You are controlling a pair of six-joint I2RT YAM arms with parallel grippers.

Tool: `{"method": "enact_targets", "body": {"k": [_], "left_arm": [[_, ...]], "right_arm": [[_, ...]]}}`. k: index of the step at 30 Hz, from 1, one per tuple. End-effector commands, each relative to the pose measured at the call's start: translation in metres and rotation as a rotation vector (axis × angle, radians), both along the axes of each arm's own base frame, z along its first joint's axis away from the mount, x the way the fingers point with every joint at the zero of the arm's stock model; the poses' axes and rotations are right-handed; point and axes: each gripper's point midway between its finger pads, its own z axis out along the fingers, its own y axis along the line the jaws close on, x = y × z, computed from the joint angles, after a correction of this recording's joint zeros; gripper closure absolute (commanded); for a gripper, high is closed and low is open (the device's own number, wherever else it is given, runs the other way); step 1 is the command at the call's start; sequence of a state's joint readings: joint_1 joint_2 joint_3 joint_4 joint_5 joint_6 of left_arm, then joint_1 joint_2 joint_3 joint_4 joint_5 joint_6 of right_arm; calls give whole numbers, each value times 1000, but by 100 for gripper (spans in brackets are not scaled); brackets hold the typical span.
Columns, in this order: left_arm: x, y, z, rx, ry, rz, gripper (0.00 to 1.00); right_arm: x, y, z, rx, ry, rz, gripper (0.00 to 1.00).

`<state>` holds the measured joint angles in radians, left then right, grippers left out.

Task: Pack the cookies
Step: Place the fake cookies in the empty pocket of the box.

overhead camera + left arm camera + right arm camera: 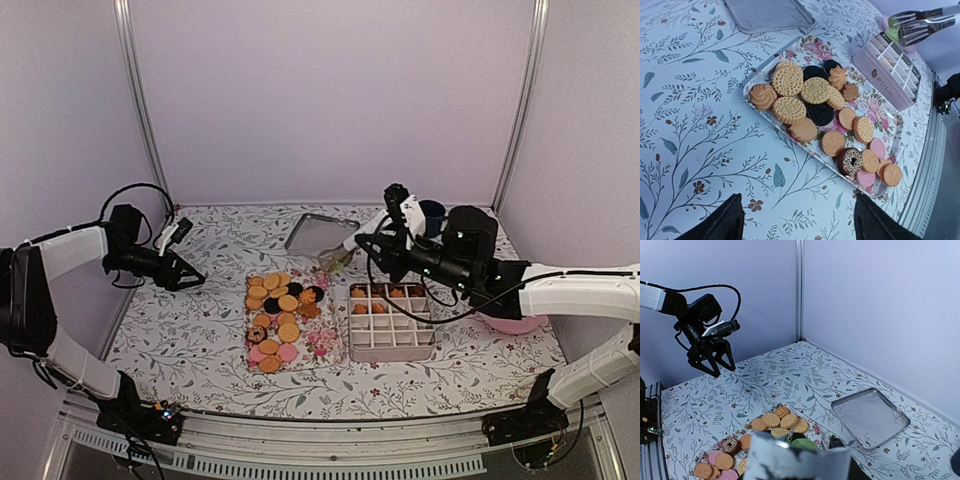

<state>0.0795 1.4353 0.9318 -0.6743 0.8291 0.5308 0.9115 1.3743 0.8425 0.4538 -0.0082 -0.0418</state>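
Many cookies [282, 305], mostly golden with some dark and pink ones, lie on a floral tray [325, 342]; the left wrist view shows them close up [805, 92]. My right gripper [378, 245] is shut on metal tongs [925, 22]. The tongs pinch a green cookie [894, 34] in the air between the tray's far end and the box; the same green cookie [805, 444] shows past the tongs' shiny handle [800, 462]. My left gripper [796, 200] hangs open and empty above the cloth left of the tray.
A pink compartment box [352, 330] stands right of the tray, with several cookies in its far row. An empty metal tray [320, 235] lies at the back. A pink plate [515, 322] and a dark cup [433, 213] sit behind my right arm.
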Motion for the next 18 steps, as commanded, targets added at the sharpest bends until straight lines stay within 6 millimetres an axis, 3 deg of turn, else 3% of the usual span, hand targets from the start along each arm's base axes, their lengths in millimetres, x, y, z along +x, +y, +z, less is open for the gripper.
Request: {"method": "enact_targets", "body": {"k": [1, 8, 18], "left_arm": [[7, 0, 8, -10, -19, -3, 24], [7, -1, 7, -16, -11, -5, 24], [6, -2, 6, -16, -5, -9, 24]], "right_arm": [[-2, -53, -8, -59, 40, -145, 77], [-17, -95, -28, -125, 106, -231, 77], [-27, -117, -40, -146, 170, -278, 77]]}}
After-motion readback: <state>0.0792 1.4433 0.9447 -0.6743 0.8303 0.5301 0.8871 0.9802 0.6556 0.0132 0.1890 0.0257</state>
